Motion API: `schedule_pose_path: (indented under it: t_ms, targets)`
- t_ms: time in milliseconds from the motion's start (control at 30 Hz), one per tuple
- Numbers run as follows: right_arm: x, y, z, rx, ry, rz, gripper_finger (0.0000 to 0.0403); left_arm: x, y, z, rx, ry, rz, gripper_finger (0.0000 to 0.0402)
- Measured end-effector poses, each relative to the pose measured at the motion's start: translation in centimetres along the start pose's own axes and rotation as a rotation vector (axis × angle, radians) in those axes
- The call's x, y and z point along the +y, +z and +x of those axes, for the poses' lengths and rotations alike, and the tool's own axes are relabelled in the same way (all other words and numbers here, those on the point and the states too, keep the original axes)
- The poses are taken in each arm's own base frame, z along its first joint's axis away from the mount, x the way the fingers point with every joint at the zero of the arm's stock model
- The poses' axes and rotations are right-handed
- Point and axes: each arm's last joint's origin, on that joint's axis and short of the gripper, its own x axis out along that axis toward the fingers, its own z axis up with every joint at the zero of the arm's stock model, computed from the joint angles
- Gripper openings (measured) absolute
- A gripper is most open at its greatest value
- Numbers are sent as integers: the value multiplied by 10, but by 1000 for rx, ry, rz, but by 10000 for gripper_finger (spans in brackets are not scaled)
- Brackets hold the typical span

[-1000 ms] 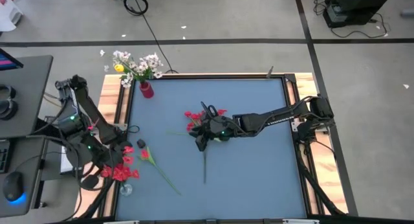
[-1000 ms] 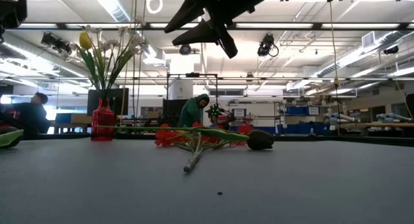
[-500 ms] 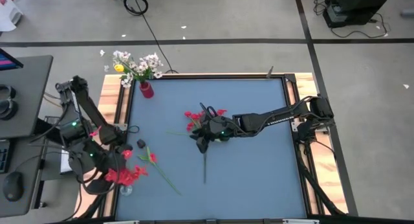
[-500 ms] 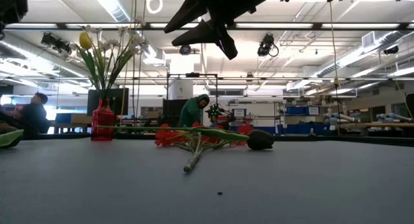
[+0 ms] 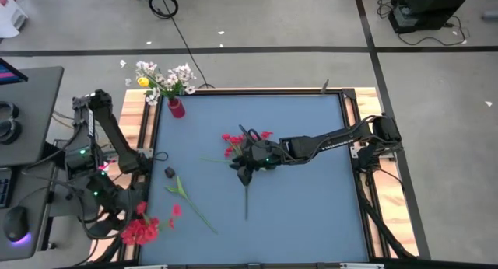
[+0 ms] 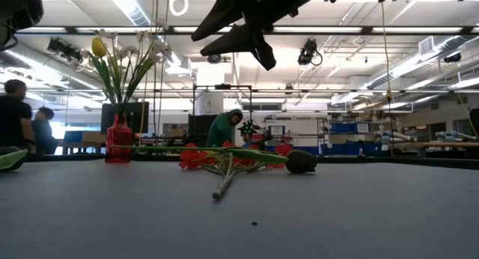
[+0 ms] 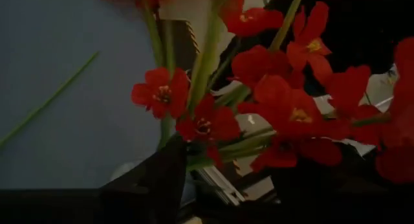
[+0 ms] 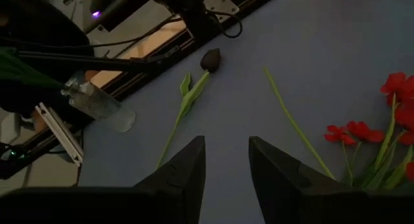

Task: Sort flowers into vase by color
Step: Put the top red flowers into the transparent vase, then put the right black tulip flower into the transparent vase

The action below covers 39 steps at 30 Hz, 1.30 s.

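A bunch of red flowers (image 5: 140,232) hangs over the table's near left corner. Its stems (image 8: 19,61) run toward a clear glass vase (image 8: 97,104). My left gripper (image 5: 131,220) is open around these stems, with the blossoms (image 7: 284,101) just beyond its fingers. More red flowers (image 5: 236,141) lie at the table's middle beside a long green stem (image 5: 247,195). My right gripper (image 5: 246,166) hangs open well above them (image 6: 243,42), with nothing between its fingers (image 8: 226,159). A red vase (image 5: 176,107) at the far left corner holds white and yellow flowers (image 5: 162,78). My left gripper has a finger (image 7: 155,179) on either side of the red bunch's green stems (image 7: 213,149), just below the blossoms. Whether the fingers touch the stems, I cannot tell.
A dark bud (image 5: 170,172) on a leafy green stem (image 5: 191,205) lies on the table left of centre, seen also in the right wrist view as a bud (image 8: 210,59). A wooden frame (image 5: 140,144) borders the table. People stand in the room beyond (image 6: 15,120).
My left arm has swung toward the table's near left corner and rolled its wrist. The red bunch has gone with it, from beside the table's left edge down to the near corner. My right gripper has kept its place above the middle.
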Motion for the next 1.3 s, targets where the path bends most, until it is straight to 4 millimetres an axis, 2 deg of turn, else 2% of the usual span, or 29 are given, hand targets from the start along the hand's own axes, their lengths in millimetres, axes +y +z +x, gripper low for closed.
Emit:
schedule_pose_path:
  t_ms: [233, 533, 633, 900, 967, 1067, 1167, 1300]
  targets:
    - [2, -1, 0, 1, 2, -86, 148, -3, -4, -6, 16, -39, -67, 217]
    - [3, -5, -1, -1, -40, -93, 209, -19, 12, -26, -52, -158, -92, 218]
    - [-2, -6, -1, 2, -107, -19, 217, -22, 16, -34, -71, -186, -62, 218]
    - [-31, -2, 0, 116, -205, -27, 215, -17, 25, -62, -194, -178, -4, 199]
    - [-40, 1, 0, 130, -227, 28, 214, -14, 28, -71, -250, -152, 7, 189]
    - [-58, 4, -2, 154, -321, 212, 214, -7, 35, -83, -413, -48, -15, 176]
    - [-74, 5, -5, 169, -416, 380, 214, 3, 41, -90, -613, 100, -98, 166]
    - [-91, 3, -4, 234, -476, 562, 214, 19, 45, -92, -752, 280, -215, 160]
